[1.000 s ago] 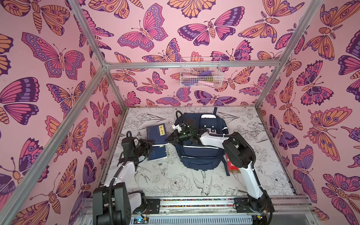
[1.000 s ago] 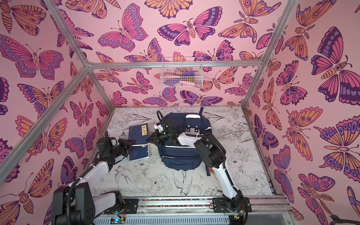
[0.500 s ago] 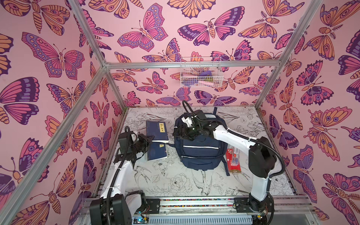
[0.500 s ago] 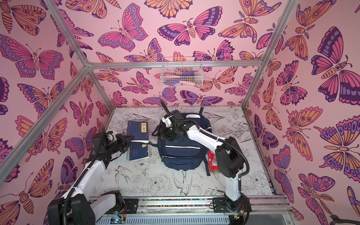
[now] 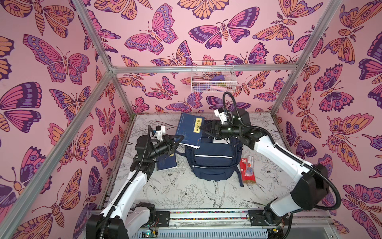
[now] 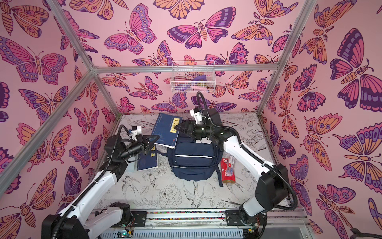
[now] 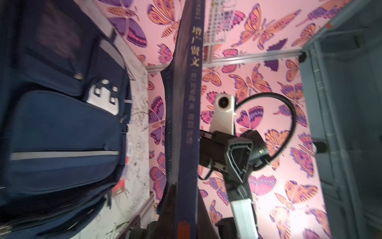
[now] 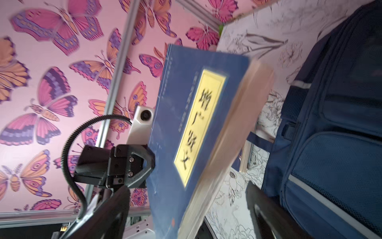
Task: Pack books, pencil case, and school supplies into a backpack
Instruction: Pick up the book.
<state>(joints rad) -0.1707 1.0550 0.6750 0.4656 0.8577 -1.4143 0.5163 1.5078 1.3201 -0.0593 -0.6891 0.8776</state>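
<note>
The left gripper (image 5: pixel 175 140) is clamped on the near left corner of a book (image 5: pixel 190 129). It holds the book tilted in the air over the far left part of the backpack (image 5: pixel 213 159), which lies flat mid-counter, toward the far edge. The right gripper (image 5: pixel 203 127) stands wide open at the book's opposite side, by the yellow label. In the right wrist view the page edge sits between its fingers (image 8: pixel 107 215), with nothing pinched.

This looks like a two-handed steadying or a handover. The right gripper should reach well over the page edge and close square to the cover before the left eases off, because a single corner grip lets a thin book sag and fan.

A second book (image 5: pixel 166 162) lies near the counter's left edge, partly under the left arm. A red pack (image 5: pixel 248 169) lies just right of the backpack.

The book and the right arm cover the backpack's top, so I cannot tell whether its main zip is open. Both wrist views are blurred.
</note>
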